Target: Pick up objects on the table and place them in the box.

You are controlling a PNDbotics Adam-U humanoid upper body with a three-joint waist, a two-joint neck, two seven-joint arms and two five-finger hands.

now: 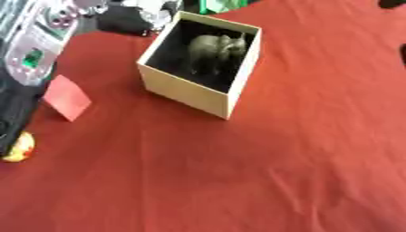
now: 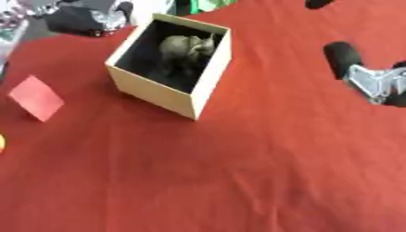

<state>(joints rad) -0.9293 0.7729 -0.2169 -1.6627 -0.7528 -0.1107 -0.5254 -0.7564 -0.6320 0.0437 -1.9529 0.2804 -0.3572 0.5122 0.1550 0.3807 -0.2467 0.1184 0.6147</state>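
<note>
Box [image 1: 194, 93], cream outside and black inside, is set open on the red-covered counter [image 2: 238, 172]; a grey elephant figure [image 1: 215, 50] is seen standing inside it. A red card [image 1: 66, 98] is propped well to its left. The right hand [image 2: 373, 77] is partly seen at the right edge, its fingers' state not to be told.

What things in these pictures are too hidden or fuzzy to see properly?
- Right robot hand: right eye view, cut off by the right edge, so its fingers cannot be judged.
- Left robot hand: left eye view, partly cut off at the top left.
- Elephant in the box: blurred, and its feet are lost in the dark interior.
- Yellow thing: left eye view, partly hidden by the left arm, unidentifiable.
- Red card: its far side faces away.
</note>
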